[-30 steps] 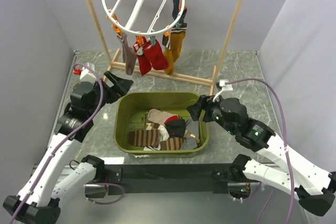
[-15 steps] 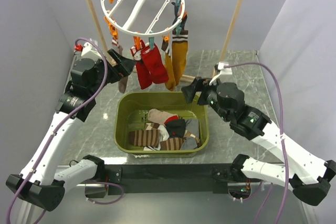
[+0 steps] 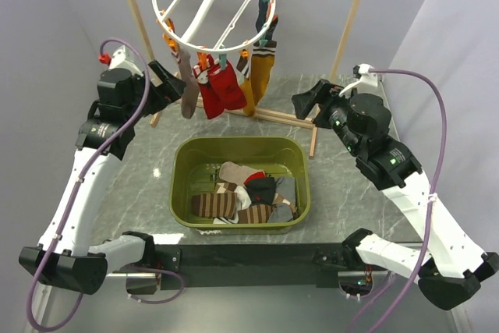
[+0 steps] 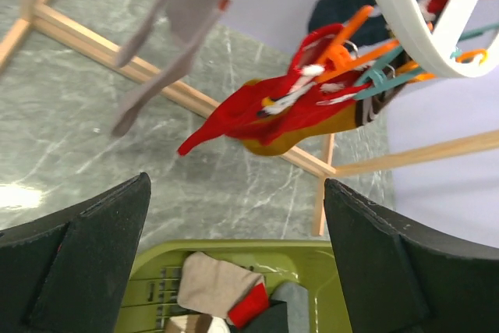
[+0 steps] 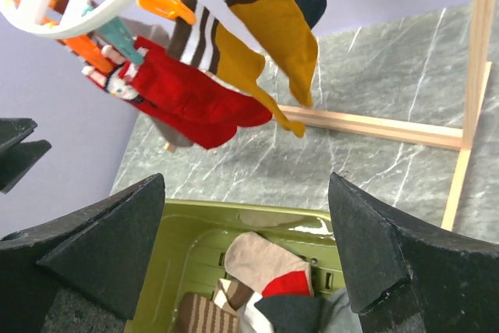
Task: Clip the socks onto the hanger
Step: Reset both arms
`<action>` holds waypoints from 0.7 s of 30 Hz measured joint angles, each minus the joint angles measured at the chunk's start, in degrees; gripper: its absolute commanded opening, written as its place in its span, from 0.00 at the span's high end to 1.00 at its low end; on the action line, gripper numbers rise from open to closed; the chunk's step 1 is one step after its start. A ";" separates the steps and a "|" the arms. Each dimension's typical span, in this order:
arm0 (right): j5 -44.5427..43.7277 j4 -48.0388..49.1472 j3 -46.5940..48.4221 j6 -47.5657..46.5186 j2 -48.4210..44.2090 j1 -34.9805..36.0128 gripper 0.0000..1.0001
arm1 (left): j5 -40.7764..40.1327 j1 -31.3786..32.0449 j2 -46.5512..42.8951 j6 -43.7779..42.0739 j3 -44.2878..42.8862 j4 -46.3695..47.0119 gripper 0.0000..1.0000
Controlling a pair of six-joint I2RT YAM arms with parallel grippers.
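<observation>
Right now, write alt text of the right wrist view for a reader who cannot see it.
Red socks and mustard socks hang clipped to the white ring hanger. Lower in the frame, a green bin holds more socks. The right gripper is open, its fingers framing the bottom corners.

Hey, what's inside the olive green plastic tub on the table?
In the olive green plastic tub lie a beige sock with a red toe, a brown striped sock and a dark sock, heaped together. Anything beneath the heap is covered.
</observation>
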State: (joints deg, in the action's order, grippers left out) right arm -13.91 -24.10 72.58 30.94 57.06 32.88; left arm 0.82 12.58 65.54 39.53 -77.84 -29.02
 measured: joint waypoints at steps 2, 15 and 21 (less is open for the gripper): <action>0.02 -1.16 1.09 -0.66 -0.22 -0.20 0.09 | 0.87 -1.64 -0.33 -0.44 0.00 -0.81 0.02; -5.97 -2.93 -13.60 -0.39 -19.41 -0.52 0.08 | 0.15 -3.02 -8.13 -0.94 8.81 -3.96 0.01; -6.23 -3.02 -16.52 0.09 -21.07 -0.57 0.08 | -0.22 -3.02 -13.09 -0.94 12.81 -4.76 0.01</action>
State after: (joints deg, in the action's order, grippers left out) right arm -20.14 -27.11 56.05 31.03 35.99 32.32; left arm 0.60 9.56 52.45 38.59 -65.04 -33.78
